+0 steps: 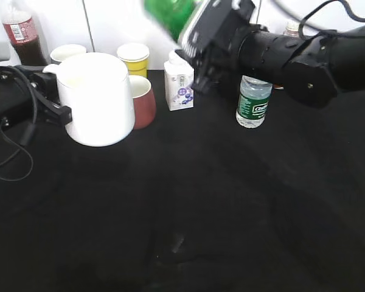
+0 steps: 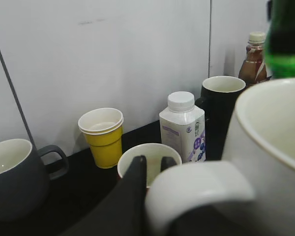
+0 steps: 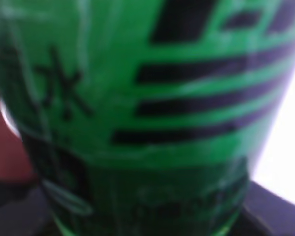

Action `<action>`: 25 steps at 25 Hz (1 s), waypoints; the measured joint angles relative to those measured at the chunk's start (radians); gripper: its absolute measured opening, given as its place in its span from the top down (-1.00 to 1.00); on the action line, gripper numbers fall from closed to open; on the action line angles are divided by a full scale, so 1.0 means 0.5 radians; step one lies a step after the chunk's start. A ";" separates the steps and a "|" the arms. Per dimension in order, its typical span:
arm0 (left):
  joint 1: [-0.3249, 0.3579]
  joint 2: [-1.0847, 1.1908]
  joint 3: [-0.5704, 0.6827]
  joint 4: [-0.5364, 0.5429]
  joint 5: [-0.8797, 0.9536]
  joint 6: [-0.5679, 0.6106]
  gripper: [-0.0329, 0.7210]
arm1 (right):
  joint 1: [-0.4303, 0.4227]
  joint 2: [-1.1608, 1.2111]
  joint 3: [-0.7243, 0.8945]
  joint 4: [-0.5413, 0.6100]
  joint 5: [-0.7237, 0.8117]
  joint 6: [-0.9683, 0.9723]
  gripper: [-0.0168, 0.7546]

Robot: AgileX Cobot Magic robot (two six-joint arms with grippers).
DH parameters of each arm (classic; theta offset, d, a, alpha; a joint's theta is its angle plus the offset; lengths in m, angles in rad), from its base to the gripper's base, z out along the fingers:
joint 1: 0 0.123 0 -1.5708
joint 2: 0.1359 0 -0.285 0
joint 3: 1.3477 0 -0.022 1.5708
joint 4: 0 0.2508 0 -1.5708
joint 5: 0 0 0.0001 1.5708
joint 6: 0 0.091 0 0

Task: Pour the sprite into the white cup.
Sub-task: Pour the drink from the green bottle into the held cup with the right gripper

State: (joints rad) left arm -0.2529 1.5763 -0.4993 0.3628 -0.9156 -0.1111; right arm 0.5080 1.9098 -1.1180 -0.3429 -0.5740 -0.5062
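The white cup (image 1: 100, 97) is held up above the black table at the left, its handle toward my left gripper (image 1: 64, 112). In the left wrist view the cup (image 2: 270, 128) fills the right side and my left gripper (image 2: 155, 167) is shut on its loop handle. The sprite (image 1: 170, 13) is a green bottle held up high at the top edge, tilted, to the right of and above the cup. My right gripper (image 1: 201, 36) is shut on it. The bottle's green body shows in the left wrist view (image 2: 286, 39) above the cup's rim and fills the right wrist view (image 3: 147, 98), hiding the jaws.
Behind the cup stand a reddish-brown mug (image 1: 143, 100), a yellow cup (image 1: 134, 58), a grey mug (image 1: 67, 53) and a cola bottle (image 1: 21, 33). A small milk carton (image 1: 179, 82) and a clear water bottle (image 1: 253, 100) stand under the right arm. A black mug (image 2: 221, 98) stands by the wall.
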 joint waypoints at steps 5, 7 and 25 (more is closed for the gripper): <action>0.000 0.000 0.000 0.000 0.000 0.000 0.75 | 0.000 0.000 0.000 0.083 0.000 -0.759 -0.16; 0.000 0.000 0.000 0.026 0.000 0.000 0.75 | 0.000 0.000 0.000 0.111 0.000 -0.960 -0.16; 0.000 0.000 0.000 0.067 0.019 0.000 0.75 | 0.000 0.000 -0.004 0.558 -0.257 -1.907 -0.10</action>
State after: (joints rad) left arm -0.2529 1.5763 -0.4993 0.3962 -0.9063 -0.1111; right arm 0.5080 1.9098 -1.1201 -0.0640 -0.7026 -1.4596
